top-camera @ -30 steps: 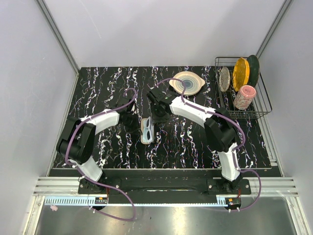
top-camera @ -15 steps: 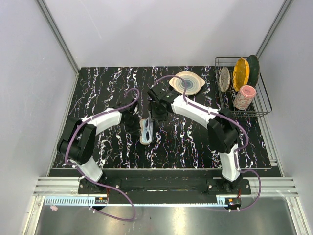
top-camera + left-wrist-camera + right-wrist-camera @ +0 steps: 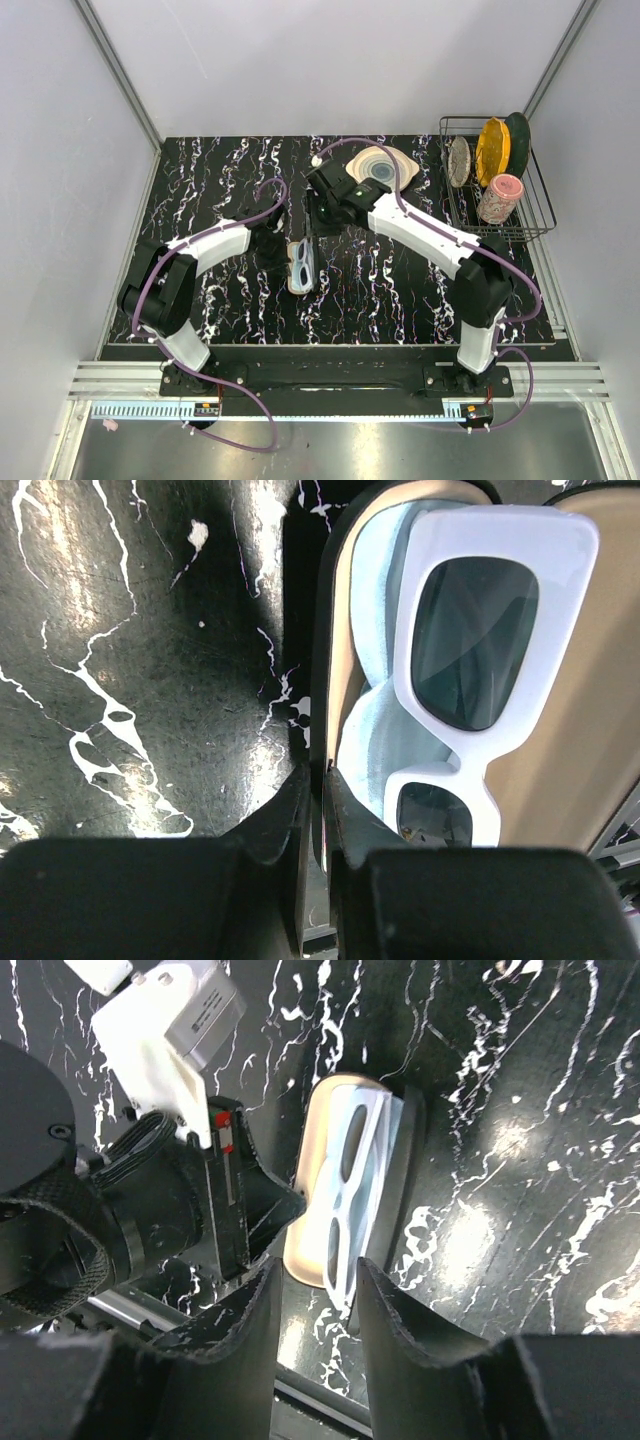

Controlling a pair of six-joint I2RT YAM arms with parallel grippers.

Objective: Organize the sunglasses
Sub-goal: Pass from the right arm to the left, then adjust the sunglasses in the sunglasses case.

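Note:
The sunglasses [image 3: 480, 650], with a white frame and dark lenses, lie in the open black case [image 3: 325, 660] on a light blue cloth [image 3: 375, 740] over the tan lining. From above, the sunglasses [image 3: 302, 262] sit at the table's middle. My left gripper [image 3: 320, 780] is shut on the case's left wall. Hanging above and behind the case is my right gripper [image 3: 318, 1280], open with nothing between its fingers. In its view the sunglasses [image 3: 355, 1195] and the case lid [image 3: 400, 1180] lie below.
A tan plate [image 3: 385, 168] lies on the table behind the right arm. A wire dish rack [image 3: 520, 232] at the back right holds plates and a pink cup [image 3: 499, 198]. Dark marbled table [image 3: 200, 180] surrounds the case.
My right gripper has drawn back from the case, towards the far side and higher, its arm stretching out. The left gripper and the case have stayed put.

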